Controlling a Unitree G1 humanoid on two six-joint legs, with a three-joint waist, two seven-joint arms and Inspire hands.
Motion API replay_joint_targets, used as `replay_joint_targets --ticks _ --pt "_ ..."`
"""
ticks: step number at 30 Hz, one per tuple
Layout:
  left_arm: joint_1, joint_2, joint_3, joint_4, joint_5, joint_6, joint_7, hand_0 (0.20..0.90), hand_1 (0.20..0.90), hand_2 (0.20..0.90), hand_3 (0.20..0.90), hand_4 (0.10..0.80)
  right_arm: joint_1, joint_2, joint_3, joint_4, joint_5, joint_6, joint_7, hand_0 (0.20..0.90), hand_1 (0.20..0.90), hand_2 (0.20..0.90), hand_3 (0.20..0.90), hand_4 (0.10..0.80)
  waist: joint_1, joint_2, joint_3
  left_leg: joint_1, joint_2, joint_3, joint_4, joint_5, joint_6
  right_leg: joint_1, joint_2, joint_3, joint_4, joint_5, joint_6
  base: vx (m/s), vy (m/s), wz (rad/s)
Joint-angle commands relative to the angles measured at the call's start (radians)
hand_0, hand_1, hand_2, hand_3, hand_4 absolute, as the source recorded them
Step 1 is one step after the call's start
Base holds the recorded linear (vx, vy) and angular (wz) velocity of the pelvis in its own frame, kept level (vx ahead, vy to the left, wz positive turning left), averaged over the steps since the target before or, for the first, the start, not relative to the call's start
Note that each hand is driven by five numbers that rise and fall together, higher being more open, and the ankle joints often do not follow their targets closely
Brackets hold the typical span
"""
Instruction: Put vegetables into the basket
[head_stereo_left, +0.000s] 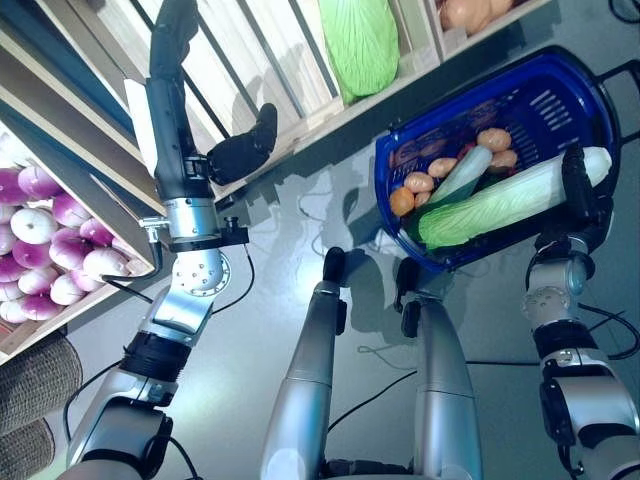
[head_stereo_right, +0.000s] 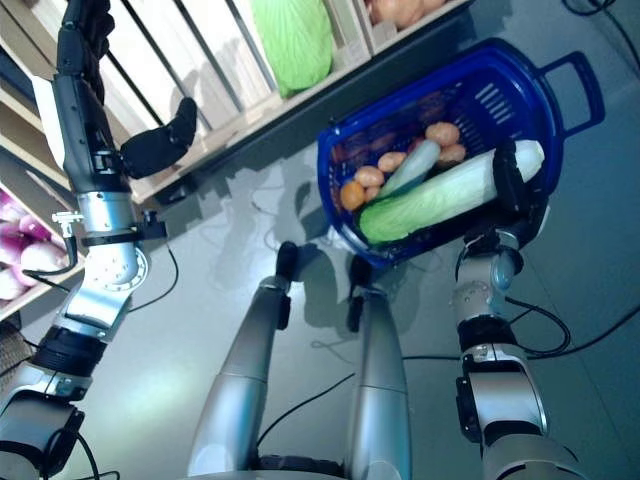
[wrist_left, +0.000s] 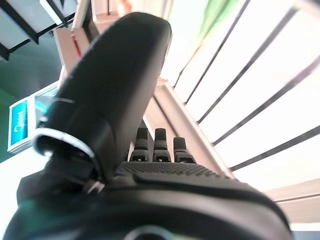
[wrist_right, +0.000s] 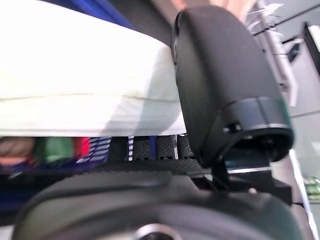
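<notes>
The blue plastic basket (head_stereo_left: 545, 105) stands on the grey floor at the right. A long napa cabbage (head_stereo_left: 500, 205) lies across it, over small orange and brown round vegetables (head_stereo_left: 420, 183) and a pale green long one (head_stereo_left: 465, 172). My right hand (head_stereo_left: 578, 185) is at the basket's near rim by the cabbage's white end (wrist_right: 75, 100); its fingers (wrist_right: 150, 147) are curled under that end and its thumb lies over it. My left hand (head_stereo_left: 165, 100) is raised against the wooden stand's slats, open and empty, with its thumb (head_stereo_left: 240, 150) standing out.
The wooden stand (head_stereo_left: 300, 125) with slatted crates runs along the far side and down the left. Its lower shelf edge (head_stereo_left: 90, 290) is close to my left forearm. Grey floor (head_stereo_left: 300, 220) lies between the stand and the basket.
</notes>
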Motion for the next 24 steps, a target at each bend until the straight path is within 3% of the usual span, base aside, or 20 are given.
replay_joint_targets --ticks 1,7,8,9,10,11,12,15,24 --pt "-0.091 0.023 0.053 -0.091 0.028 -0.089 0.067 0.900 0.900 0.900 0.900 0.800 -0.070 -0.078 0.018 -0.036 -0.063 -0.033 -0.038 0.300 0.300 0.300 0.300 0.400 -0.006 0.041 -0.003 0.008 -0.032 0.056 -0.055 0.009 0.035 0.042 0.023 -0.003 0.029 0.032 -0.017 0.036 -0.018 0.05" --pt "-0.104 0.013 0.041 -0.083 0.025 -0.088 0.079 0.900 0.900 0.900 0.900 0.800 -0.113 -0.065 0.038 0.006 -0.071 -0.033 -0.045 0.300 0.300 0.300 0.300 0.400 -0.001 0.055 -0.003 -0.040 -0.042 0.056 -0.037 0.003 0.026 -0.010 0.025 -0.006 0.051 0.030 -0.018 0.040 -0.023 0.03" --pt "-0.104 0.013 0.037 -0.084 0.025 -0.089 0.071 0.900 0.900 0.900 0.900 0.800 -0.119 -0.060 0.040 0.003 -0.077 -0.040 -0.044 0.418 0.418 0.418 0.418 0.478 -0.002 0.057 -0.003 -0.048 -0.043 0.055 -0.031 -0.001 0.025 -0.018 0.026 -0.007 0.054 0.027 -0.018 0.038 -0.040 0.02" --pt "-0.105 0.014 0.034 -0.086 0.039 -0.080 0.061 0.900 0.900 0.900 0.900 0.800 -0.122 -0.051 0.043 -0.004 -0.079 -0.045 -0.053 0.401 0.401 0.401 0.401 0.467 0.000 0.057 -0.003 -0.055 -0.043 0.056 -0.029 -0.003 0.027 -0.024 0.028 -0.009 0.055 0.026 -0.020 0.011 -0.039 0.03" --pt "-0.106 0.016 0.029 -0.091 0.040 -0.074 0.064 0.900 0.900 0.900 0.900 0.800 -0.126 -0.049 0.048 -0.013 -0.070 -0.046 -0.056 0.427 0.427 0.427 0.427 0.485 -0.001 0.056 -0.003 -0.060 -0.041 0.058 -0.029 -0.002 0.026 -0.029 0.031 -0.008 0.054 0.028 -0.021 0.002 -0.040 0.01" --pt "-0.103 0.017 0.024 -0.095 0.041 -0.070 0.068 0.900 0.900 0.900 0.900 0.800 -0.127 -0.047 0.050 -0.022 -0.061 -0.060 -0.060 0.622 0.622 0.622 0.622 0.615 -0.001 0.055 -0.003 -0.065 -0.041 0.059 -0.028 -0.001 0.025 -0.034 0.033 -0.008 0.055 0.030 -0.021 -0.005 -0.033 0.02" --pt "-0.100 0.018 0.022 -0.101 0.048 -0.067 0.071 0.900 0.900 0.900 0.900 0.800 -0.126 -0.043 0.049 -0.031 -0.050 -0.070 -0.064 0.900 0.900 0.900 0.900 0.800 0.001 0.054 -0.003 -0.070 -0.041 0.057 -0.028 0.000 0.026 -0.040 0.034 -0.009 0.058 0.031 -0.020 -0.024 -0.036 0.02" --pt "-0.087 0.016 0.019 -0.101 0.076 -0.078 0.073 0.900 0.900 0.900 0.900 0.800 -0.131 -0.037 0.028 -0.047 -0.012 -0.132 -0.085 0.900 0.900 0.900 0.900 0.800 0.003 0.055 -0.003 -0.078 -0.042 0.057 -0.025 -0.003 0.023 -0.049 0.034 -0.015 0.066 0.030 -0.018 0.002 -0.034 0.01" --pt "-0.085 0.057 0.033 -0.133 0.129 -0.083 0.074 0.900 0.900 0.900 0.900 0.800 -0.105 -0.017 -0.035 -0.120 0.046 -0.207 -0.105 0.900 0.900 0.900 0.900 0.800 -0.006 0.053 -0.003 -0.060 -0.026 0.074 0.001 -0.012 0.021 -0.026 0.037 -0.023 0.067 0.041 -0.019 0.012 -0.018 0.00"
